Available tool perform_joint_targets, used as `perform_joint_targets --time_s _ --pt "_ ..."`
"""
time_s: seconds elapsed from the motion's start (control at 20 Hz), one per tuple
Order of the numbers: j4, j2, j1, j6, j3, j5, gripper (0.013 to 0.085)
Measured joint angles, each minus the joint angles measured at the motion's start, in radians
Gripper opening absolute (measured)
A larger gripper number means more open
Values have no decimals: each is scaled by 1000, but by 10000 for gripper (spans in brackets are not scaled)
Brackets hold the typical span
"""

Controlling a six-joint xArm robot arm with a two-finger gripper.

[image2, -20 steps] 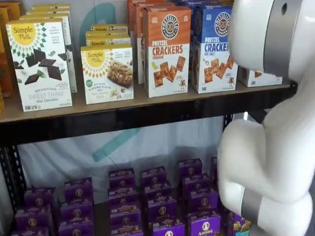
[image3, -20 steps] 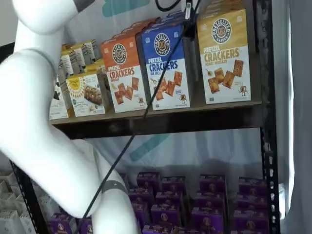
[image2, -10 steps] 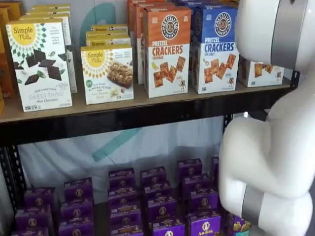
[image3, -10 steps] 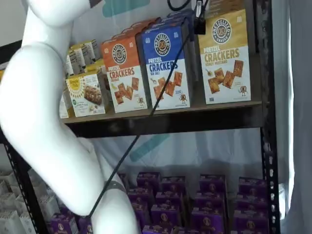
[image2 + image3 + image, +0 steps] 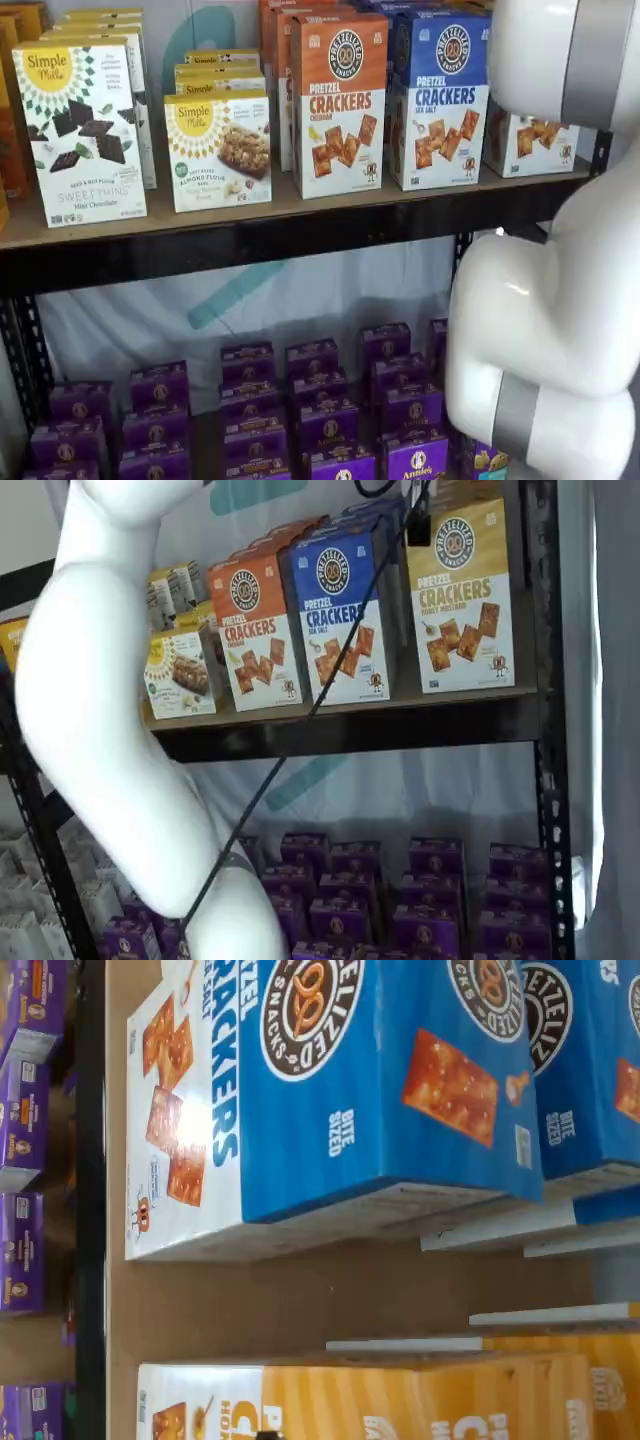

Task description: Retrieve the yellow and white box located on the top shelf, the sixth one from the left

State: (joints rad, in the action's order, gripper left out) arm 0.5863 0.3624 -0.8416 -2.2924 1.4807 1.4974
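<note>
The yellow and white box (image 5: 460,595) stands upright at the right end of the top shelf (image 5: 400,705), next to a blue-topped Pretzel Crackers box (image 5: 340,615). In a shelf view only its white lower part (image 5: 530,140) shows; the white arm (image 5: 560,250) hides the rest. The wrist view shows its yellow top (image 5: 400,1400) and the shelf board (image 5: 300,1295) between it and the blue box (image 5: 330,1090). My gripper (image 5: 414,520) shows only as a black piece with a cable at the view's top edge, just left of the yellow box's top. I cannot tell whether it is open.
An orange-topped Pretzel Crackers box (image 5: 338,100) and Simple Mills boxes (image 5: 82,130) stand further left on the shelf. Several small purple boxes (image 5: 320,400) fill the lower level. A black metal upright (image 5: 545,720) stands right of the yellow box.
The arm has swung to the right in both shelf views. The black gripper piece has moved right, closer to the yellow box. More of the yellow box's lower part now shows.
</note>
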Motion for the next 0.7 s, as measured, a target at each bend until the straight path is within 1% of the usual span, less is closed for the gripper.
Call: perform_joint_targets --time_s 0.15,0.3,0.45,0.7 --pt "-8 -16 10 10 22 2 850" --pt "-28 -32 21 17 47 5 850" --pt "-53 -51 34 24 74 12 850" --pt "-110 -85 62 35 112 16 850"
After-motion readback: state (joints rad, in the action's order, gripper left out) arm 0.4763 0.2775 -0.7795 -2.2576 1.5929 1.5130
